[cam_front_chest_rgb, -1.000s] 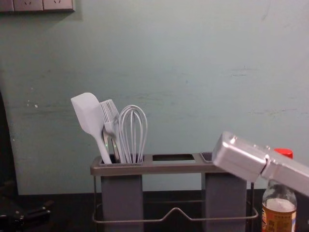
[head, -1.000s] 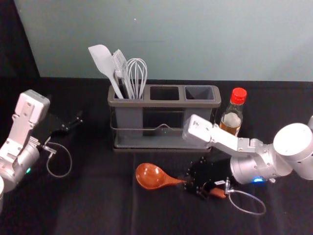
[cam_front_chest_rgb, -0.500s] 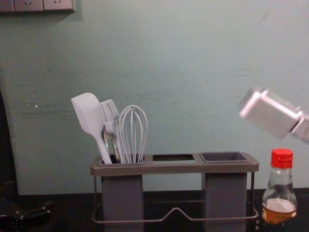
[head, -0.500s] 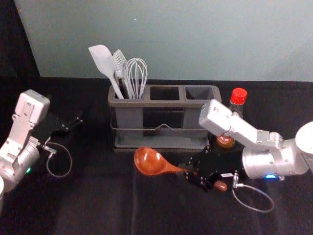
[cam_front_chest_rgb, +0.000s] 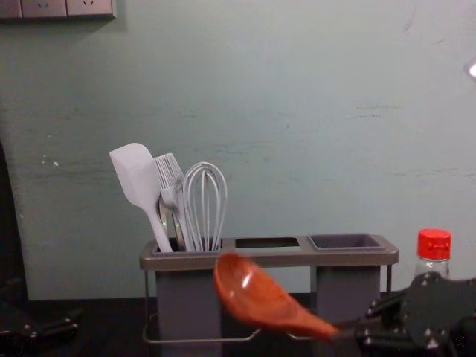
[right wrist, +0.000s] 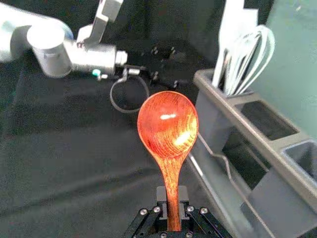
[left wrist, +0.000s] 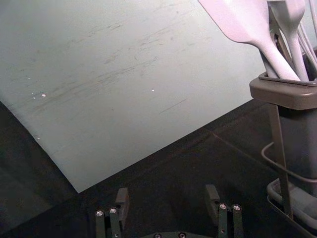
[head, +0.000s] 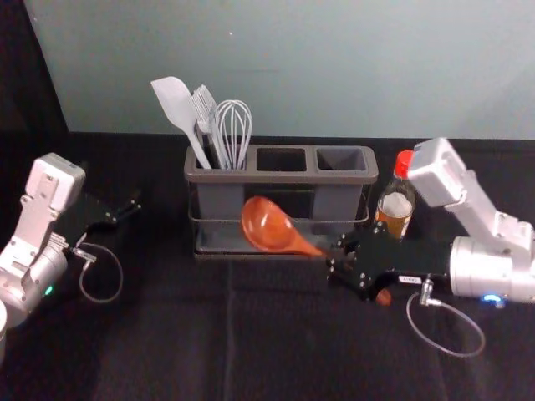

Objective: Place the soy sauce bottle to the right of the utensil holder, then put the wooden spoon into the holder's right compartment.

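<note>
The right gripper, before the holder's right half in the head view, is shut on the handle of the wooden spoon; the bowl points left, in front of the holder. In the right wrist view the right gripper pinches the handle of the spoon. Just right of the utensil holder stands the soy sauce bottle, upright with a red cap, partly behind the right arm. The holder's right compartment holds nothing visible. My left gripper is parked at the left, and the left gripper is open.
A white spatula, a fork-like utensil and a whisk stand in the holder's left compartment. Behind the holder rises the wall. Dark cloth covers the table in front.
The right gripper has lifted the spoon off the table and carried it towards the holder, its bowl now in front of the holder's lower part. The left arm, holder and bottle have not moved.
</note>
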You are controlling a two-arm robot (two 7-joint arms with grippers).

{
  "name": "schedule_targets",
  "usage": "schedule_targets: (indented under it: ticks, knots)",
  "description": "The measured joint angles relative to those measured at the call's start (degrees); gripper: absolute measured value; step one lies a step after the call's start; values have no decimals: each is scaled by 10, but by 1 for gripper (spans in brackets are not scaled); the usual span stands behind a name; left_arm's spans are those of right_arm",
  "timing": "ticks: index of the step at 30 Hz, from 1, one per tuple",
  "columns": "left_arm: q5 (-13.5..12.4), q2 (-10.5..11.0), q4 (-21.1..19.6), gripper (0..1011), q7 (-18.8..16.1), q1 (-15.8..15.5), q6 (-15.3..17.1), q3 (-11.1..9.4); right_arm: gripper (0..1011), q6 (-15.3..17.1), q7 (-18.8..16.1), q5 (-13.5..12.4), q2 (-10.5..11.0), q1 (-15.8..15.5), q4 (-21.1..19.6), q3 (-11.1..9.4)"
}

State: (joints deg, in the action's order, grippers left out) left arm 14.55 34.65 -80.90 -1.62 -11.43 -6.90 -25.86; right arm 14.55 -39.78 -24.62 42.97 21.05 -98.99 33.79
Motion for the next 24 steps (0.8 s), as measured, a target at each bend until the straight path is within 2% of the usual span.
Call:
schedule_targets:
  ticks: [8, 13, 18, 24]
  knots:
    - [0, 0, 0, 1005, 0, 0, 0, 0, 130, -49, 51, -33, 0, -45, -16, -47]
    - [0, 0, 0, 1005, 0, 0, 0, 0, 129, -73, 81, -40, -5, -71, -26, -74]
    - [0, 0, 0, 1005, 0, 0, 0, 0, 129, -92, 114, -47, -20, -96, -32, -106]
    - [0, 0, 0, 1005, 0, 0, 0, 0, 129, -100, 136, -47, -40, -103, -31, -123]
